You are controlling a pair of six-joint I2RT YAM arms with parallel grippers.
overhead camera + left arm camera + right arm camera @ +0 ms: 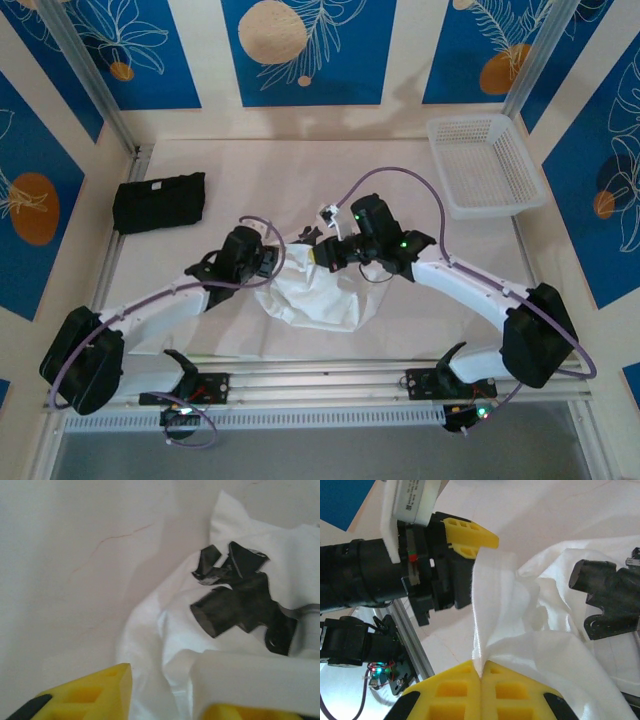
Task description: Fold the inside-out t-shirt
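1. tabletop (250,170), pale, carries everything.
2. white t-shirt (315,295) lies bunched at the near middle, between the two arms.
3. white mesh basket (470,210) sits at the far right corner, well apart from the t-shirt.
4. black garment (160,203) lies folded by the left edge.
5. right tool (480,675) is clenched on a raised fold of the t-shirt.
6. left tool (162,672) has its fingers apart, with cloth draped over one; it seems to pinch nothing.
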